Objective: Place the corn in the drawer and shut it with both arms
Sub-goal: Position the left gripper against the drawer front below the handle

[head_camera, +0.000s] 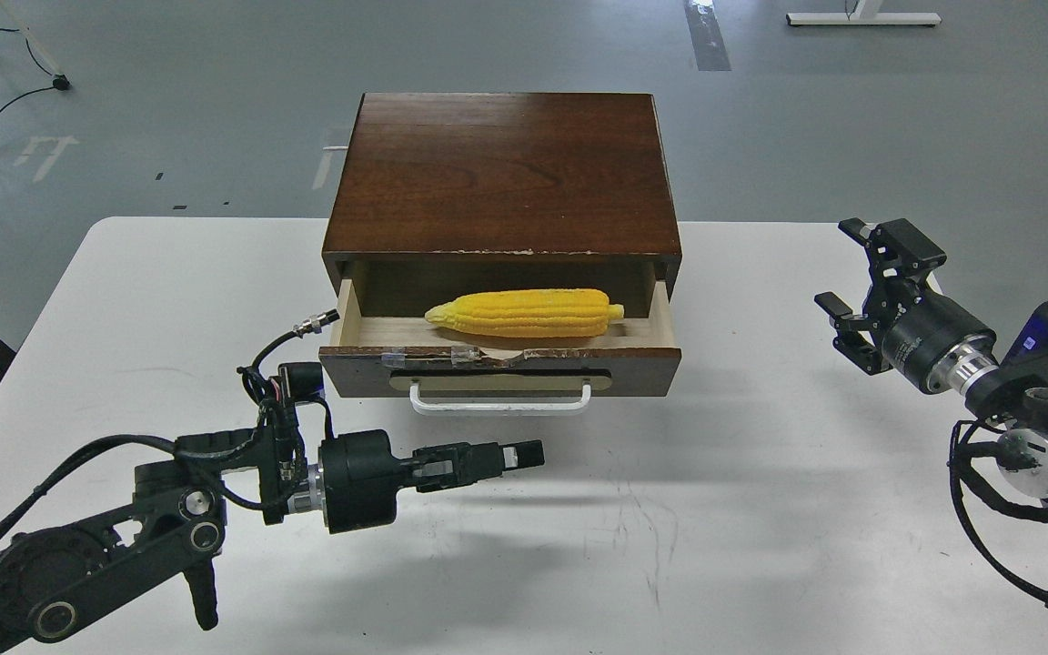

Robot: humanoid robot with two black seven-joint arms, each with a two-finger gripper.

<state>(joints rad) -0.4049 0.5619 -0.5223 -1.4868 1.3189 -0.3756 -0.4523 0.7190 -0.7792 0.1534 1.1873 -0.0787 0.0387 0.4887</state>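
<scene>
The yellow corn [524, 313] lies lengthwise inside the open drawer [642, 373], stub end to the right. The drawer sticks out of the dark brown cabinet [501, 173], and its white bar handle [500, 406] faces me. My left gripper [524, 452] hovers low over the table, just in front of and below the handle. It points right and is turned edge-on, so its fingers overlap. My right gripper [842, 267] is open and empty, held above the table well right of the drawer.
The white table [760, 509] carries the cabinet at its far middle. A cable with a metal plug [317, 322] loops up from my left wrist beside the drawer's left corner. Grey floor lies beyond the table.
</scene>
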